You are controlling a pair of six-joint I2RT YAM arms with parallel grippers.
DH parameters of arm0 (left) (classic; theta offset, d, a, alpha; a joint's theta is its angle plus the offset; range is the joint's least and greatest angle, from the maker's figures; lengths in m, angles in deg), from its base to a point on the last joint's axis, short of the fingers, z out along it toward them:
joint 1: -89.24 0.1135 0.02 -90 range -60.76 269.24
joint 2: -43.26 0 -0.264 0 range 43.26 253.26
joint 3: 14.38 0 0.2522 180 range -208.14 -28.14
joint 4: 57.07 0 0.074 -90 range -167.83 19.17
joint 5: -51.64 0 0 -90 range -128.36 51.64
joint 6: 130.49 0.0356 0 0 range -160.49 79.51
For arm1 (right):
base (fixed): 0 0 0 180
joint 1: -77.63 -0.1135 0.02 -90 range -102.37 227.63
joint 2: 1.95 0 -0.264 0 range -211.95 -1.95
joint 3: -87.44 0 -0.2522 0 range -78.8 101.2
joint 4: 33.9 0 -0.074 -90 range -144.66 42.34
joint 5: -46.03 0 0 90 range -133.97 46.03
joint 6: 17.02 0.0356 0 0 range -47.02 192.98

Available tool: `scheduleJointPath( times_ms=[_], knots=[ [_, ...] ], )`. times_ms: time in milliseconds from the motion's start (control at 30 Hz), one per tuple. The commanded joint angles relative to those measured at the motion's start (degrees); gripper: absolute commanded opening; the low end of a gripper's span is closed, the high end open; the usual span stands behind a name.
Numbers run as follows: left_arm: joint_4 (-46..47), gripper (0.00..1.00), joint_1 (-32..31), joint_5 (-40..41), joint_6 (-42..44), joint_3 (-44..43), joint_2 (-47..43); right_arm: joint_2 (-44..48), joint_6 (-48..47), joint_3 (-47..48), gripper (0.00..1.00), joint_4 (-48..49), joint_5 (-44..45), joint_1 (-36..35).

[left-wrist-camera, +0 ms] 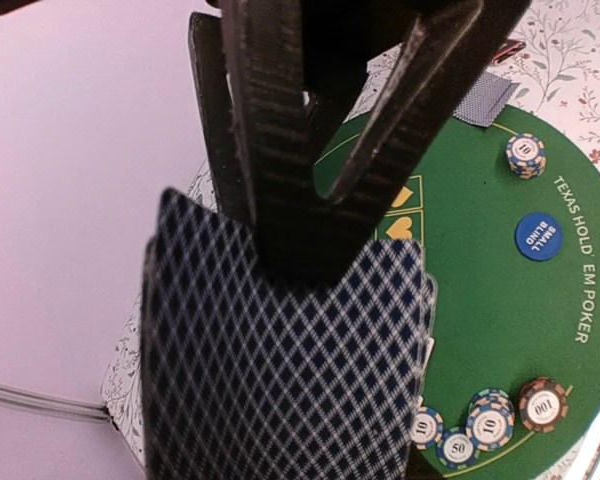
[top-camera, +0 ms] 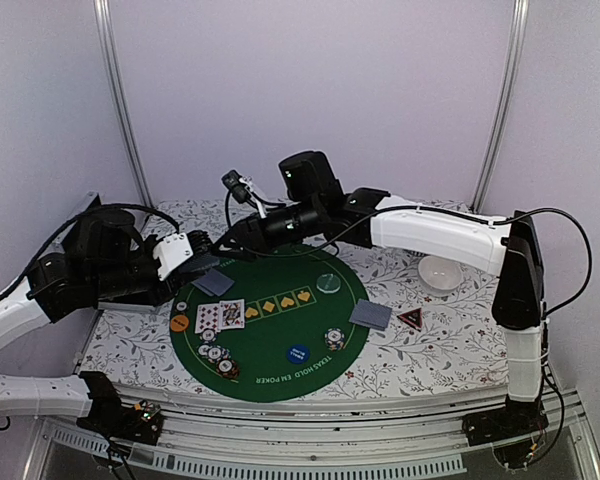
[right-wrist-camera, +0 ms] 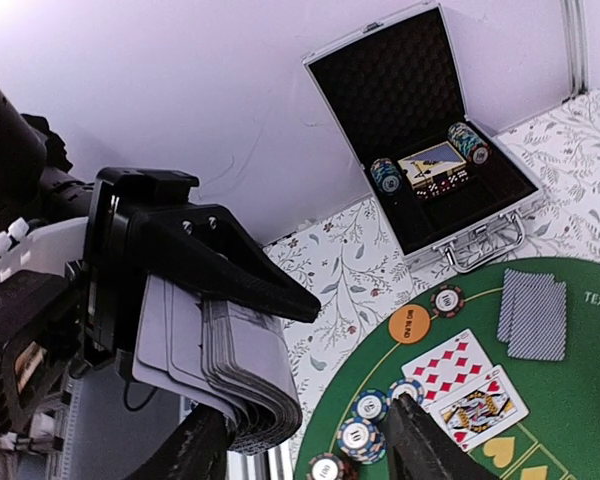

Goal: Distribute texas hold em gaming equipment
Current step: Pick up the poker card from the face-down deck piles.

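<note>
Left gripper (left-wrist-camera: 310, 235): clenched on the deck of cards (left-wrist-camera: 280, 380), which it holds raised over the mat's left rear edge so that we can draw from it.
Right gripper (right-wrist-camera: 305, 425): jaws apart and nothing in them. It reaches toward the deck, in our judgement for the next card.
Dealt items: rear face-down pair (top-camera: 212, 282), right face-down pair (top-camera: 370, 316) and face-up cards (top-camera: 220, 315) lie on the green mat (top-camera: 280, 385).
Surroundings: chips (top-camera: 218, 358), blue button (top-camera: 297, 354), clear disc (top-camera: 328, 283); open case (right-wrist-camera: 430, 150) just beyond the mat.
Obstruction: the right arm (top-camera: 430, 235) spans the mat's rear. We judge the draw path free.
</note>
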Motion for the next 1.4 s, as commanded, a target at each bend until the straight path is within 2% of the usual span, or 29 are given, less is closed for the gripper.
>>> scheduleJointPath(
  times_ms=[0, 133, 333, 500, 667, 800, 1100, 1200, 1267, 1367],
  knots=[
    [1.27, 0.36, -0.71, -0.97, -0.34, -1.14, -0.59, -0.84, -1.05, 3.47, 0.62, -0.32, -0.58, -0.44],
    [1.27, 0.36, -0.68, -1.13, -0.5, -1.28, -0.33, -4.04, 0.71, 6.26, 0.65, -0.33, 1.12, -0.53],
    [1.3, 0.37, -0.65, -1.01, -0.43, -1.21, -0.28, -4.96, 0.24, 7.15, 0.66, -1.72, 4.05, -0.64],
    [1.31, 0.36, -0.59, -0.96, -0.41, -1.02, -0.28, -2.11, -1.48, 4.66, 0.55, -3.17, 9.01, -0.36],
    [1.35, 0.37, -0.66, -0.68, -0.37, -0.92, -0.28, 1.49, -2.17, 1.16, 0.51, -4.1, 12.97, 0.6],
    [1.4, 0.37, -0.6, -0.55, -0.35, -0.95, -0.28, 2.22, -2.74, 0.83, 0.47, -5.1, 12.38, 0.76],
    [1.38, 0.37, -0.62, -0.6, -0.44, -0.93, -0.1, 1.25, -2.2, 3.27, 0.32, -4.01, 1.98, 0.67],
    [1.44, 0.37, -0.6, -0.49, -0.45, -0.8, -0.33, 1.64, -1.85, 3.38, 0.21, -3.5, 0.55, 0.6],
    [1.44, 0.37, -0.63, -0.46, -0.38, -0.67, -0.37, 1.93, -1.79, 3.39, 0.1, -3.44, -0.47, 0.68],
    [1.53, 0.37, -0.64, -0.51, -0.39, -0.67, -0.37, 2.43, -1.46, 3.16, 0.03, -3.44, -1.41, 0.64]
  ],
)
